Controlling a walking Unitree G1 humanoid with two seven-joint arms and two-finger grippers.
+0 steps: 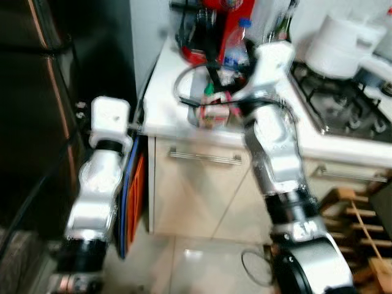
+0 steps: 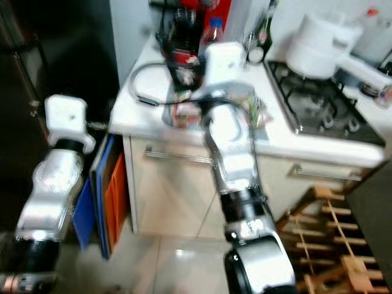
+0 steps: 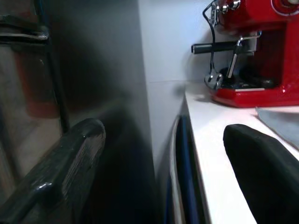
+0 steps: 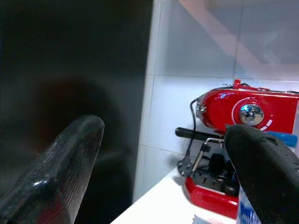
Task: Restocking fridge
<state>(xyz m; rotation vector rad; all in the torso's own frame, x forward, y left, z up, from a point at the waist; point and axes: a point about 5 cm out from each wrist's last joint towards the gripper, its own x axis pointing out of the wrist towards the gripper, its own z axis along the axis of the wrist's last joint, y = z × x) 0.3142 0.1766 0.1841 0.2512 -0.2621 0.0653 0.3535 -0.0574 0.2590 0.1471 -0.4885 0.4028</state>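
The right pincer [image 4: 163,172] hangs spread and empty over the bench [image 1: 165,92]; the left pincer [image 3: 163,172], also spread, faces the dark fridge [image 1: 37,110]. Bottles [image 1: 236,46] wait beside the red coffee machine [image 4: 243,116]; it should close squarely on one.

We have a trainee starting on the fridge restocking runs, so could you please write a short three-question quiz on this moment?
1. True or false: the left gripper is shut on a bottle.
2. What colour is the espresso machine on the white counter? A) red B) green C) yellow
3. Fill in: the right gripper has its fingers spread, so it is ____.

Key:
1. False; its fingers stand apart with nothing between them, beside the dark fridge.
2. A.
3. open.
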